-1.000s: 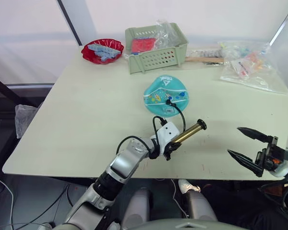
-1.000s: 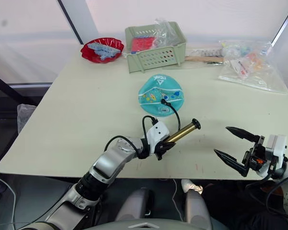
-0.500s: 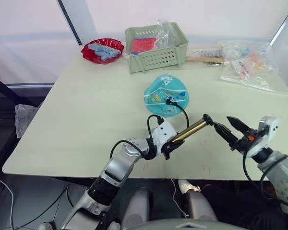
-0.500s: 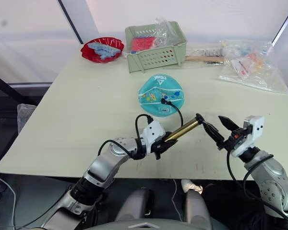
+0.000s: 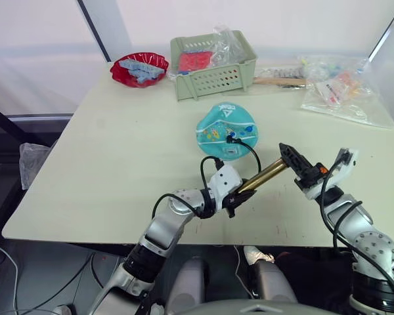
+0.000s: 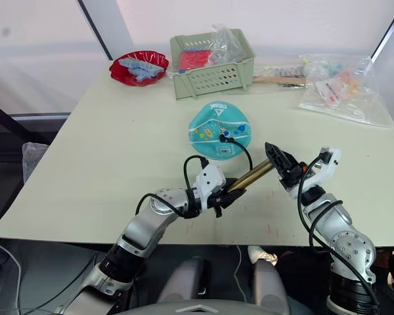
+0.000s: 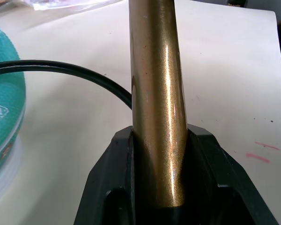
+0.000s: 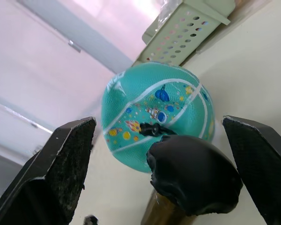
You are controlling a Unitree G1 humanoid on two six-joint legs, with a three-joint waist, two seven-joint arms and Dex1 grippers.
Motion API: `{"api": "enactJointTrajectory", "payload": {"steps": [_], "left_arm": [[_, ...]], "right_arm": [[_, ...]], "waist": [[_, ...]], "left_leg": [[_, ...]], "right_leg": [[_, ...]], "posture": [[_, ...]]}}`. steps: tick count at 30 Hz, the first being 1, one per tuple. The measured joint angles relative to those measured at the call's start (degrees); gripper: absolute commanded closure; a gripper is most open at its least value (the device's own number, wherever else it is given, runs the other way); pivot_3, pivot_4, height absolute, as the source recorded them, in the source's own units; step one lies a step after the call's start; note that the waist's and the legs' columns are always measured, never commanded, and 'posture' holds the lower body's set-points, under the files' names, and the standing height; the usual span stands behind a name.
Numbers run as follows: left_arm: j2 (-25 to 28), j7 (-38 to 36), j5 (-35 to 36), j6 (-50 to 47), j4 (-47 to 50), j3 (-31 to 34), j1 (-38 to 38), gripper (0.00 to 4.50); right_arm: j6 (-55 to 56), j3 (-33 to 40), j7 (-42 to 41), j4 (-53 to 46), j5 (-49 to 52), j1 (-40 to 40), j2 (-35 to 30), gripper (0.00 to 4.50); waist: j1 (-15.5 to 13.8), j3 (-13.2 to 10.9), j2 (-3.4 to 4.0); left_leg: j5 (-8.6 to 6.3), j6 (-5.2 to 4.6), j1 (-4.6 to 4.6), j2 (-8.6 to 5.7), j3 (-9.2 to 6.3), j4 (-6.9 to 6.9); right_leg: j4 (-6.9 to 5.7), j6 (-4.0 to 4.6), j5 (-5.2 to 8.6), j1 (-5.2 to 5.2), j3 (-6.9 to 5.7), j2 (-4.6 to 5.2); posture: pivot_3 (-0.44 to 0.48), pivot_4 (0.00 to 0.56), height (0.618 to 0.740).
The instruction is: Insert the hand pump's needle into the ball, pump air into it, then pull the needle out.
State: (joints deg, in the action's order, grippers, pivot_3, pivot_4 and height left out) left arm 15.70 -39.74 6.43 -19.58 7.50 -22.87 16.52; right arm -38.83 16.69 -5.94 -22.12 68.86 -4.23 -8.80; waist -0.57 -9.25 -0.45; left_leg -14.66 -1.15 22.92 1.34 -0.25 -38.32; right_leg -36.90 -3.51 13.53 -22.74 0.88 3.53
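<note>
Two pincers meet at the hand pump [image 5: 262,176] above the bench [image 5: 118,151]: the left pincer [image 5: 234,196] is clenched around its brass barrel, while the right pincer [image 8: 159,164] stands spread on either side of the black handle end, not closed on it. The hose arcs back to the flattened ball [image 5: 226,129], where the needle fitting [image 5: 230,138] sits.

- Soft, even daylight comes through the pale wall behind my table [image 5: 118,144]; the scene is bright.
- Shadows under things are faint and short.
- A long bright glare streak runs down the hand pump [image 7: 157,108] in my left wrist view.
- In my right wrist view, the ball [image 8: 157,124] is sharp and so are my near fingers [image 8: 61,173].
</note>
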Motion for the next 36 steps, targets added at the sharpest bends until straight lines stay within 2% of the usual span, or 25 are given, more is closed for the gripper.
{"api": "enactJointTrajectory", "payload": {"steps": [8, 36], "left_arm": [[-0.43, -0.37, 0.00, 1.29, -0.69, 0.31, 0.01, 3.51], [-1.51, -1.22, -0.02, 1.87, -1.53, 0.34, 0.04, 3.51]], "right_arm": [[0.00, 0.35, 3.90, 0.24, 5.54, -0.98, 0.45, 0.00], [1.13, -1.34, 4.67, 2.22, 5.88, -0.70, 0.50, 0.00]], "waist": [[0.24, 0.00, 0.00], [1.29, -0.01, 0.01]], "left_leg": [[0.00, 0.00, 0.00, 0.00, 0.01, 0.02], [0.00, -0.01, 0.06, 0.01, -0.02, 0.04]], "right_leg": [[0.00, -0.01, 0.00, 0.00, 0.01, 0.00], [0.00, -0.01, 0.01, -0.10, 0.04, 0.00]], "posture": [[0.000, 0.150, 0.736], [0.000, 0.150, 0.736]]}}
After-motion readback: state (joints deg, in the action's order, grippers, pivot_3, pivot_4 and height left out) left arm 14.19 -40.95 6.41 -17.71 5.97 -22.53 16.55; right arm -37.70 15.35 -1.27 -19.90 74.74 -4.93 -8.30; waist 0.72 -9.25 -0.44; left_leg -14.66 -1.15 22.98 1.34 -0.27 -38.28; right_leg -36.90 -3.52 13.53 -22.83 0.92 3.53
